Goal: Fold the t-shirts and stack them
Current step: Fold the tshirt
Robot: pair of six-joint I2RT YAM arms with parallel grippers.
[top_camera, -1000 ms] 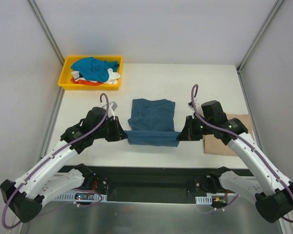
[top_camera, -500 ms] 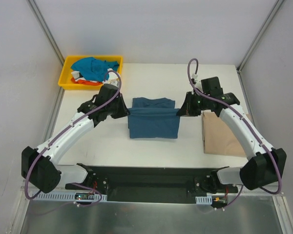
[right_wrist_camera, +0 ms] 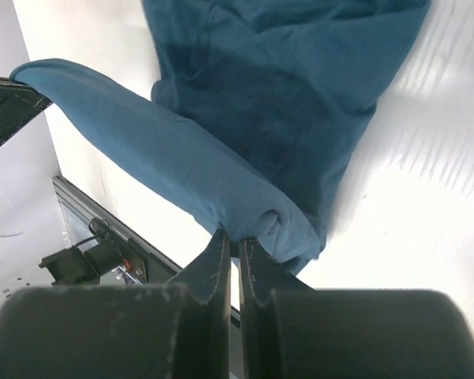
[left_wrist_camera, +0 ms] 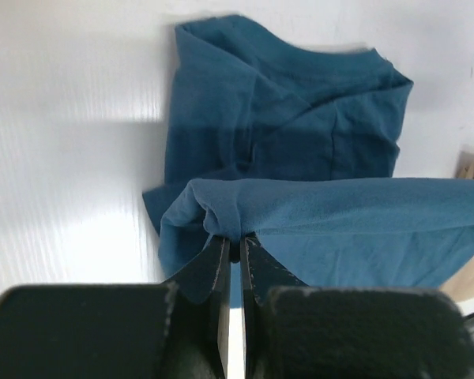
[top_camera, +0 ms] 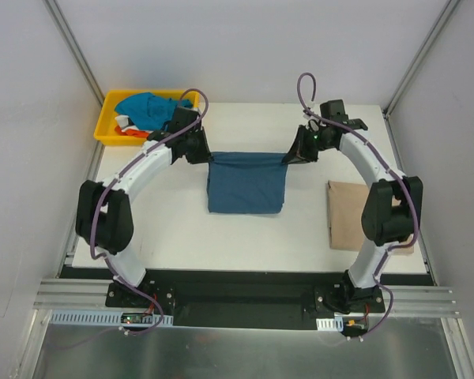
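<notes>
The dark teal-blue t-shirt [top_camera: 246,183] lies on the white table, its near half lifted and carried over its far half. My left gripper [top_camera: 208,156] is shut on its left corner, seen in the left wrist view [left_wrist_camera: 234,235] pinching bunched cloth [left_wrist_camera: 300,213]. My right gripper [top_camera: 288,156] is shut on the right corner, seen in the right wrist view [right_wrist_camera: 235,241] with the cloth [right_wrist_camera: 182,158] stretched between both grippers. A folded tan-beige t-shirt [top_camera: 355,215] lies flat at the right. Bright blue [top_camera: 146,109], white and orange-red shirts lie heaped in the tray.
A yellow plastic tray [top_camera: 109,136] sits at the far left corner of the table. Metal frame posts and grey walls stand on both sides. The black base rail [top_camera: 237,296] runs along the near edge.
Both grippers have carried the shirt's near edge away from the bases, over the shirt to its far edge. The arms are now stretched far out.
</notes>
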